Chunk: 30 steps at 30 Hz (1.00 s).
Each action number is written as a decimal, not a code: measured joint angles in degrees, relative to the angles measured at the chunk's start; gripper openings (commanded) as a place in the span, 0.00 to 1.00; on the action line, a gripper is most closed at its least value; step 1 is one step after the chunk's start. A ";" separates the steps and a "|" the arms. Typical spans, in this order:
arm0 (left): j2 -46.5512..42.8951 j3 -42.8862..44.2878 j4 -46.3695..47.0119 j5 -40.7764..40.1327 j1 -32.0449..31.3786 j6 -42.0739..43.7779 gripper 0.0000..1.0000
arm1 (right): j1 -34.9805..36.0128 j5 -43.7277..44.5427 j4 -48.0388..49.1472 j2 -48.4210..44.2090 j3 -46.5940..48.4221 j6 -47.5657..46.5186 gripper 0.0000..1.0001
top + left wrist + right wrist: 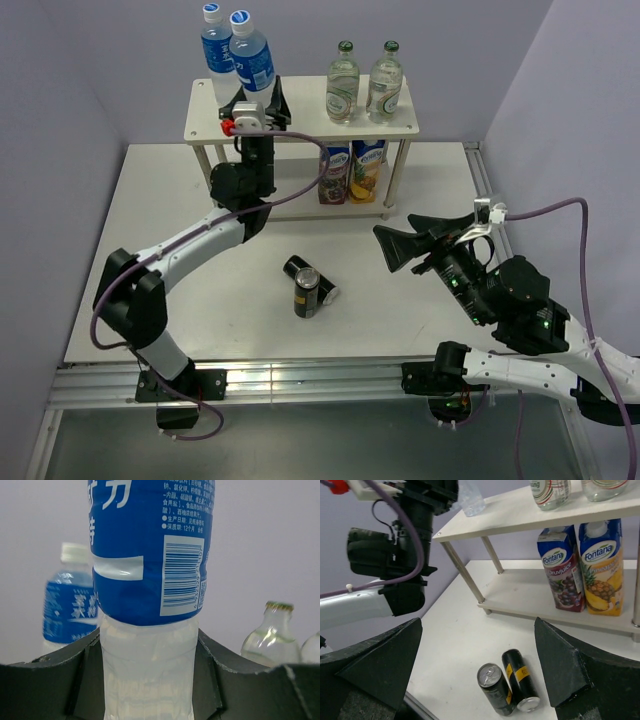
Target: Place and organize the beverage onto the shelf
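The shelf (300,112) stands at the back of the table. On its top board are one blue-labelled water bottle (218,45) (252,52) at the left and two green-capped glass bottles (342,85) (384,82) at the right. My left gripper (255,112) is shut on the clear lower part of a second water bottle (150,555). The other water bottle (70,605) and a glass bottle (267,635) show behind it. Two dark cans sit mid-table, one upright (306,296) (495,690) and one lying (312,274) (521,680). My right gripper (400,245) (480,665) is open and empty higher up, to the right of them.
Two juice cartons (335,175) (367,170) stand on the lower board, also in the right wrist view (562,570) (602,567). The left arm (395,565) reaches across the table's left half to the shelf. Walls close in the table at the back and sides.
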 measured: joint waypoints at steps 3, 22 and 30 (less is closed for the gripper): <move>3.50 0.59 -0.39 0.98 1.53 -1.75 0.00 | 0.00 1.14 0.76 -0.11 -0.57 -0.94 1.00; 13.05 4.11 -0.83 1.86 4.66 -3.87 0.00 | 0.00 4.55 6.16 -1.09 -4.96 -7.76 1.00; 13.49 4.11 0.13 1.31 5.40 -3.21 0.00 | 0.00 4.61 7.28 -1.40 -6.08 -7.96 1.00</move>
